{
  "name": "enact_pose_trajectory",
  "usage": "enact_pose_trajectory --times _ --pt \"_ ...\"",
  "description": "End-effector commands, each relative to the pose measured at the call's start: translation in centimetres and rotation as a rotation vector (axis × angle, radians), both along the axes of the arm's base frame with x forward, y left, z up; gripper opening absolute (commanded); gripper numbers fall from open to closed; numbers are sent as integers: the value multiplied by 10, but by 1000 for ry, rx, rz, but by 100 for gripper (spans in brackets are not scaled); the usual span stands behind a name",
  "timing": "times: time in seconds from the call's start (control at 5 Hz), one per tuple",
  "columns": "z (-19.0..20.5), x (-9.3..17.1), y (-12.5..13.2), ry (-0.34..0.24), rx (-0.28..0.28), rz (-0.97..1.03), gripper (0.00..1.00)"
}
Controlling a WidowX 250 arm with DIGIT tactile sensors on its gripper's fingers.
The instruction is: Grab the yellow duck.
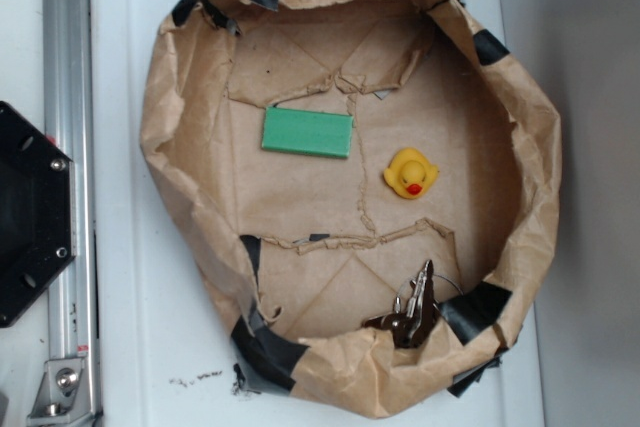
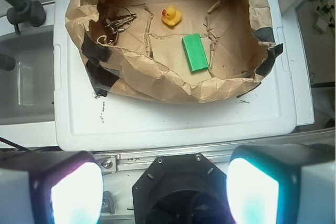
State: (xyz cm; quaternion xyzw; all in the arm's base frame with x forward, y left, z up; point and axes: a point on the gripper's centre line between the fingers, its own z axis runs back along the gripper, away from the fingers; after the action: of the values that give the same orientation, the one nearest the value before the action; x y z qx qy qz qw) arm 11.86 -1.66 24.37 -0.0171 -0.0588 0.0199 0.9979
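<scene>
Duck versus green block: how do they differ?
The duck is yellow, rounded and smaller; the green block is flat, rectangular and larger. The duck has an orange-red beak; the block is plain. Both rest apart on the paper bin's floor, untouched by the gripper.

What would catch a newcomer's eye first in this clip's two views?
The crumpled brown paper basin, patched with black tape, fills the white surface. Inside it the yellow duck stands out near the middle, with a green block apart from it and a bunch of keys against the wall. In the wrist view the gripper hangs well short of the basin, its pads wide apart and holding nothing.
</scene>
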Motion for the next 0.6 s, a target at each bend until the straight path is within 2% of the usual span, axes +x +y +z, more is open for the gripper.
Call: enact_pose_trajectory --times 0.0,0.2,0.4 --pt "0 0 0 0 0 0 100" --pt "1 41 9 -100 8 -22 100" --pt "-15 81 8 -150 56 -33 100"
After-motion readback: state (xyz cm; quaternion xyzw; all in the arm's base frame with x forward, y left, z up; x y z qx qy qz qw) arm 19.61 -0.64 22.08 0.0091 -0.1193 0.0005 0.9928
